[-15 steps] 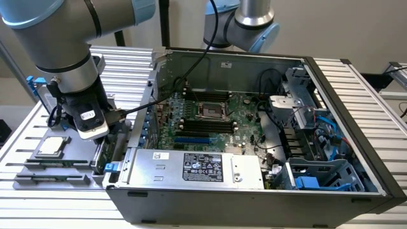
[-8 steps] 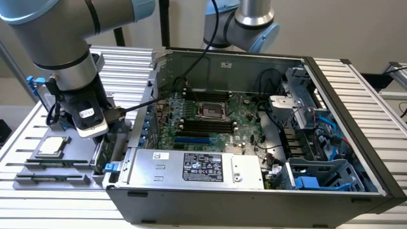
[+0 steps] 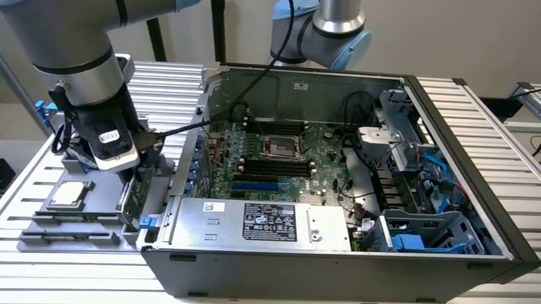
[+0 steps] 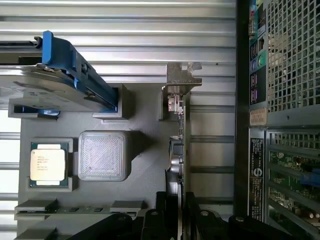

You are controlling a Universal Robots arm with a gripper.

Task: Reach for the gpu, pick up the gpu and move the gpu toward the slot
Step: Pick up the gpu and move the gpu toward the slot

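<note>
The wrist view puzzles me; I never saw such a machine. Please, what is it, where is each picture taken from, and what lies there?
It is a robot arm with a hand. The exterior view comes from a camera off the arm; the wrist view from one on its wrist. Beside an open computer case, a grey tray holds a square silver chip, a silver drive with blue rails and a thin green card standing on edge. The hand is right at this card; whether it grips it, I cannot tell.

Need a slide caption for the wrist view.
Tool at the gpu, which stands on edge in the grey tray beside the processor chip, outside the computer case.
</note>
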